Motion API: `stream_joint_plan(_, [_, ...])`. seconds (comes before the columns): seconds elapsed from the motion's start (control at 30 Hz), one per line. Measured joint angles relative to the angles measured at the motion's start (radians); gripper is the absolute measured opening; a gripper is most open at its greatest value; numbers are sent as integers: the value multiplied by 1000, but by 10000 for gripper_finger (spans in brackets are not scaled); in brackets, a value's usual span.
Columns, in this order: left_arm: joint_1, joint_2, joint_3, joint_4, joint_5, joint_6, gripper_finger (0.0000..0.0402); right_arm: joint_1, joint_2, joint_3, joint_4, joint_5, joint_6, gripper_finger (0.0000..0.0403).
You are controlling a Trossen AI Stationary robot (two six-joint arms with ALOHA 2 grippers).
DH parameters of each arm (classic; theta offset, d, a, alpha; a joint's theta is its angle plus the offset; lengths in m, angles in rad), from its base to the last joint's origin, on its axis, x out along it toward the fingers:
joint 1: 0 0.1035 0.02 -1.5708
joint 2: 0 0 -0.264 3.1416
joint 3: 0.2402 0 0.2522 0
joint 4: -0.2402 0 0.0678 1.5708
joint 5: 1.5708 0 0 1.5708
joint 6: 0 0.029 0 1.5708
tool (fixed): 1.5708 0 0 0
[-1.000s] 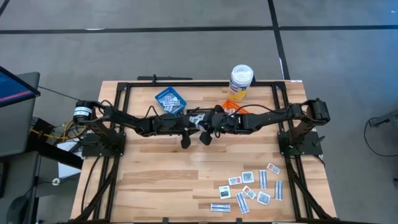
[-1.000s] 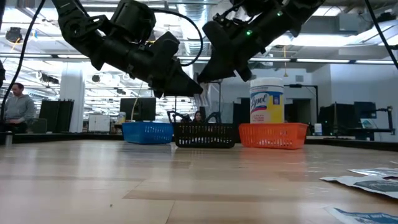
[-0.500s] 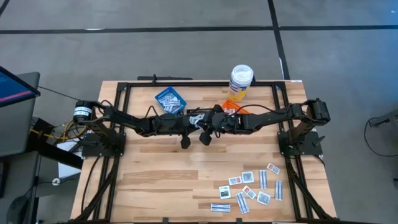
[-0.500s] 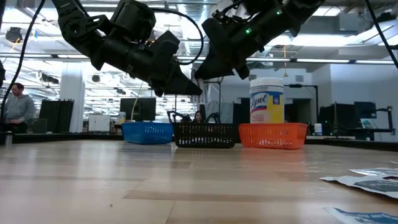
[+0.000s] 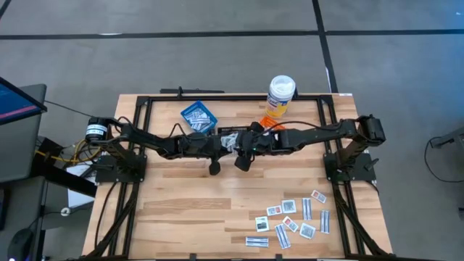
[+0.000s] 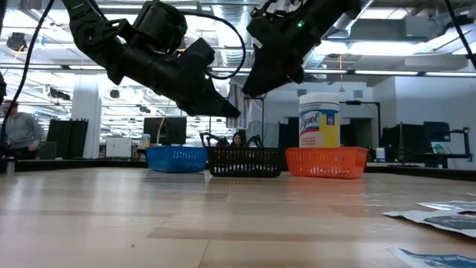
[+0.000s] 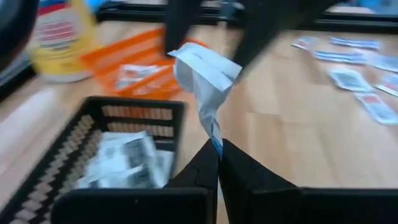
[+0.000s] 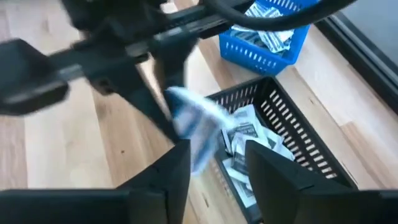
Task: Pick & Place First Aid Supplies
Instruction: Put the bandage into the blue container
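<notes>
Above the black slotted plastic basket [image 7: 93, 155], your left gripper [image 7: 217, 163] pinches a crumpled white paper packet [image 7: 202, 78] for dropping, while your right gripper [image 8: 214, 155] hovers spread alongside.

Blue basket [image 5: 198, 117], black basket [image 7: 93, 155], orange basket [image 6: 326, 161].

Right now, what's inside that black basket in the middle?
The black basket holds several white packets with dark print, piled loosely. Its bottom is covered by them. Above it, the left pincer pinches another white packet.
</notes>
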Motion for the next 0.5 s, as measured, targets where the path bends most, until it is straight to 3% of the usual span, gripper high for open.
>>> stream_joint_plan(0.17, [-1, 0, 0, 0, 120, 46, 7, -20, 1, 0, -30, -79, -2, 166])
stream_joint_plan(0.33, [0, 0, 0, 2, 122, 48, 8, -38, 1, 0, -3, -243, -95, 171])
stream_joint_plan(0.5, [0, -1, 0, 2, 123, 48, 8, -40, 1, 0, -11, -288, -130, 168])
